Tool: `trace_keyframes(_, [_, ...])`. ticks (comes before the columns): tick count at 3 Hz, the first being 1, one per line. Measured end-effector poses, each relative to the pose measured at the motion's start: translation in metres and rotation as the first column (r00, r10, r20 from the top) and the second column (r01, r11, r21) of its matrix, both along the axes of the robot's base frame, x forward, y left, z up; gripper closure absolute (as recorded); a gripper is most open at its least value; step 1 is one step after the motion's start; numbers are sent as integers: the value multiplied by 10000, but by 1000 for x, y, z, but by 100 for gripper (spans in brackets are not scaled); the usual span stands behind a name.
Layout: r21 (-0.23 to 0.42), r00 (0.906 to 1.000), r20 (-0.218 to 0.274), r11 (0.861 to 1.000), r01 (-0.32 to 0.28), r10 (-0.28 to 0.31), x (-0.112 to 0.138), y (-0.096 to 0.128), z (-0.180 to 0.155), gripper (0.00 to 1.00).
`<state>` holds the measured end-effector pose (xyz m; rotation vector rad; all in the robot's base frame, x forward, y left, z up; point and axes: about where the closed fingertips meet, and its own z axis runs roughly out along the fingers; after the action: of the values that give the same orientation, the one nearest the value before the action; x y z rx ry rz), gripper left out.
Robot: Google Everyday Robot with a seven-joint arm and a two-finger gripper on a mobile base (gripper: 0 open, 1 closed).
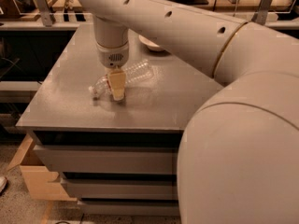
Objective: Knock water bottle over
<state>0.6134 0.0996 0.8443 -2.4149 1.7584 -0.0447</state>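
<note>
The water bottle (133, 73), clear ribbed plastic with a white cap at its left end, lies on its side on the grey cabinet top (60, 92). Its cap end points toward the front left and its base toward the back right. My gripper (117, 88) hangs from the arm straight down over the bottle's middle, with its tan fingers (117, 84) in front of the bottle, tips at the table surface. The middle of the bottle is hidden behind the gripper.
A shallow white bowl (150, 43) sits on the cabinet top behind the bottle, partly hidden by my arm. The cabinet has drawers below. A cardboard box (37, 178) stands on the floor at the left. Shelving and tables stand behind.
</note>
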Motion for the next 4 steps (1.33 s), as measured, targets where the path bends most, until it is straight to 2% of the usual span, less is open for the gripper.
trace_keyframes(1, [4, 10000, 2, 10000, -3, 3, 0, 0, -1, 0])
trace_keyframes(2, [320, 10000, 78, 9995, 56, -59, 0, -7, 0, 0])
trace_keyframes(3, [667, 9996, 160, 9975, 222, -234, -2, -20, -1, 0])
trace_keyframes(4, [955, 9975, 299, 9935, 616, -647, -6, -43, -1, 0])
